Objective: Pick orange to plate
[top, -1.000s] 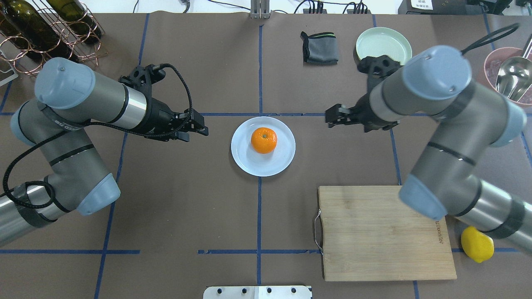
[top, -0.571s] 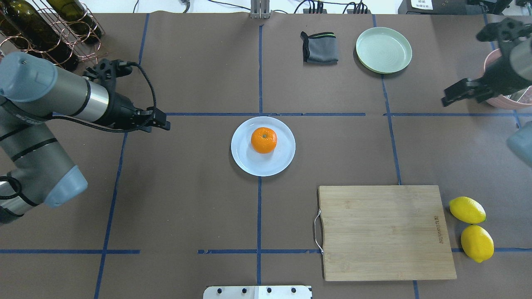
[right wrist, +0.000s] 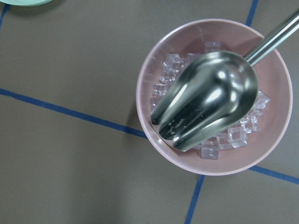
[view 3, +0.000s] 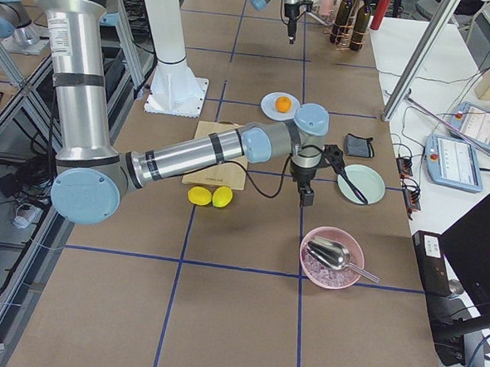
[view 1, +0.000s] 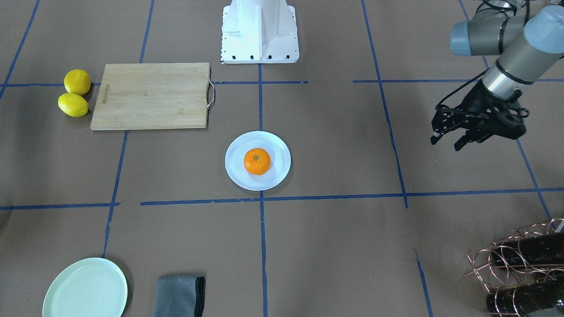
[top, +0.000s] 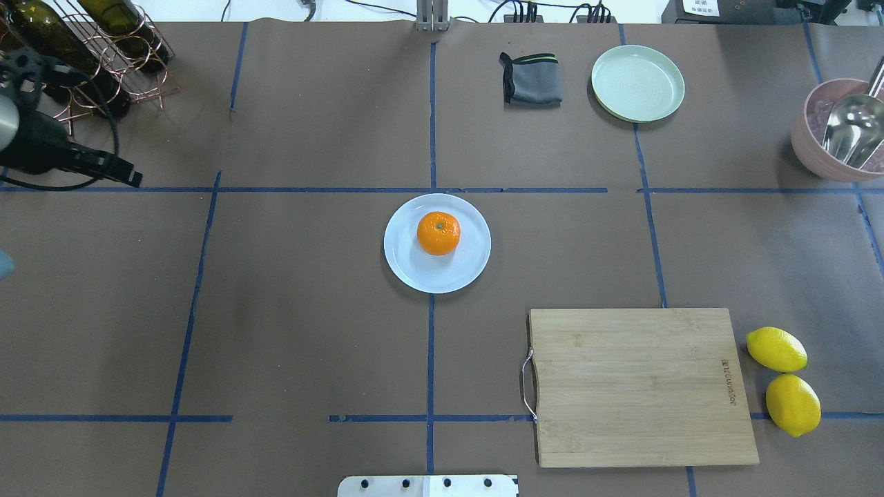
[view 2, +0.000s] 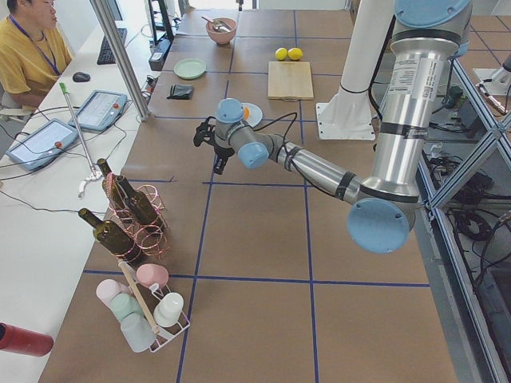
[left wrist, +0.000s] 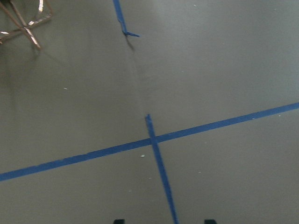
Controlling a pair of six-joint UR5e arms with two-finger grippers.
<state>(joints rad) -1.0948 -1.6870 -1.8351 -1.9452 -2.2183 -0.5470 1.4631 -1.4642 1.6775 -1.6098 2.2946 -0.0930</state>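
The orange [top: 438, 232] sits on the pale blue-white plate [top: 414, 273] at the middle of the table, also seen as orange [view 1: 257, 161] on plate [view 1: 236, 174]. My left gripper [top: 131, 178] hangs far off at the table's left edge, open and empty; the front view shows the left gripper [view 1: 447, 141] with fingers apart. The left wrist view holds only bare mat, blue tape and a bit of the wine rack. My right gripper [view 3: 306, 195] shows only in the right side view, above the mat near the pink bowl; whether it is open or shut I cannot tell.
A wooden cutting board [top: 639, 386] lies front right with two lemons [top: 776, 348] beside it. A mint-green plate [top: 637, 83], a grey cloth [top: 530, 79] and a pink bowl [top: 808, 148] with ice and a scoop stand at the back right. A wine rack [top: 83, 48] is back left.
Both arms have pulled away from the plate outward, the left to the far left edge, the right out of the overhead view. The orange and plate have not moved.
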